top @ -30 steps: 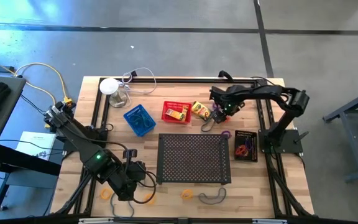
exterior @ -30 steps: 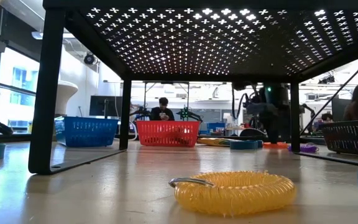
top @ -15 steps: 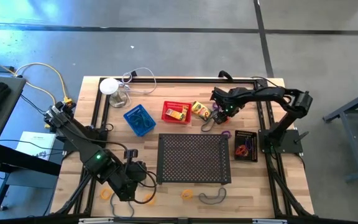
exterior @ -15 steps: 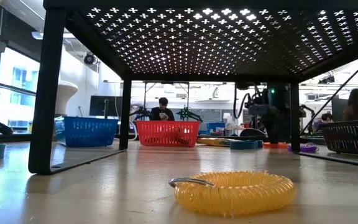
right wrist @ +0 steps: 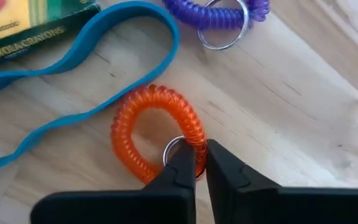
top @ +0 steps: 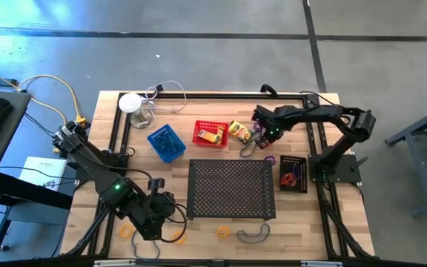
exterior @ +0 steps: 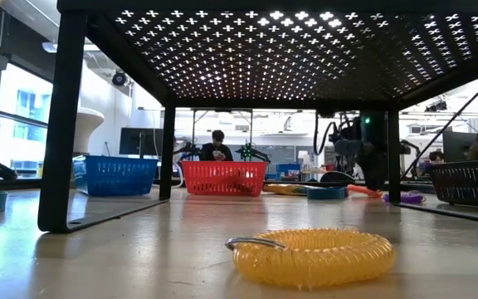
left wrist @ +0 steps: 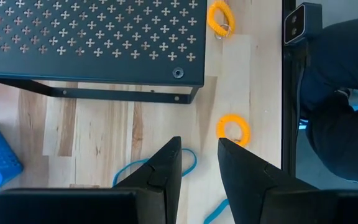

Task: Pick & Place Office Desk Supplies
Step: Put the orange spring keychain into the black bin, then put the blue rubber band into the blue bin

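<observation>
Right gripper [right wrist: 196, 163] went from spread to pinched on orange coil loop [right wrist: 156, 132] within last second; fingertips now clamped over its coil beside metal ring. Loop lay flat on table beside yellow crayon box [top: 239, 131], between blue band [right wrist: 79, 74] and purple coil loop [right wrist: 225, 14]. Grasp looked made; lift probably next, black basket [top: 293, 173] near as likely drop spot. Left gripper [left wrist: 199, 152] unchanged, part-open, empty, at table's front near orange loop [left wrist: 233, 129].
</observation>
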